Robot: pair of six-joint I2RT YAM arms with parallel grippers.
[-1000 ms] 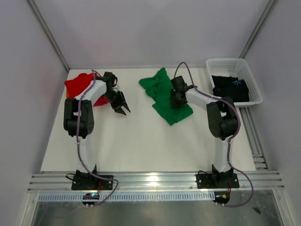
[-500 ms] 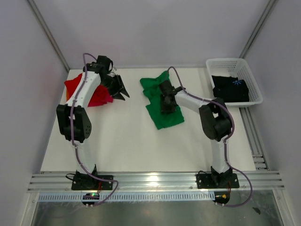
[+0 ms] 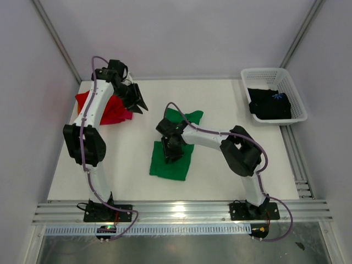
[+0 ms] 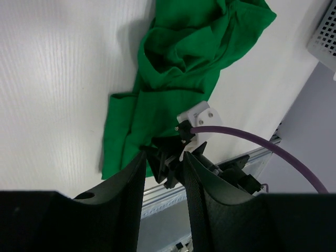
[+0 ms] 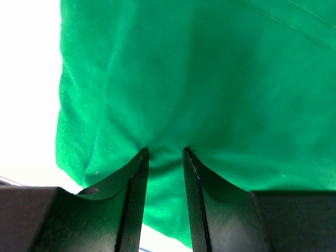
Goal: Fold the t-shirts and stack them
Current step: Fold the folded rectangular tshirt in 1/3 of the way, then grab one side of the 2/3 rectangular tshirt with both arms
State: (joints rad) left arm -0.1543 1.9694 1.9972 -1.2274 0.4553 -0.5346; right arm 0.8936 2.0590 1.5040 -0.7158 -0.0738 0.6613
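The bright green t-shirt (image 3: 175, 157) lies mid-table, bunched at its far end and flatter toward the front; the left wrist view shows the green t-shirt (image 4: 184, 58) too. My right gripper (image 3: 169, 147) reaches left onto it, and its fingertips (image 5: 144, 153) press into the cloth (image 5: 210, 79), jaws apart with no fold pinched. My left gripper (image 3: 136, 102) hovers open and empty at the far left, beside the red t-shirt (image 3: 88, 102) and the magenta-pink t-shirt (image 3: 120, 115). The black t-shirt (image 3: 269, 104) with its blue print lies in the basket.
A white lattice basket (image 3: 300, 107) stands at the back right corner; one corner of the basket (image 4: 325, 37) shows from the left wrist. Metal rails (image 3: 176, 212) run along the near edge at the arm bases. Grey walls close in the table's sides and back.
My right gripper swept from the back right toward the left front, dragging the green t-shirt's near part along. My left arm rose and swung back toward the far left corner.
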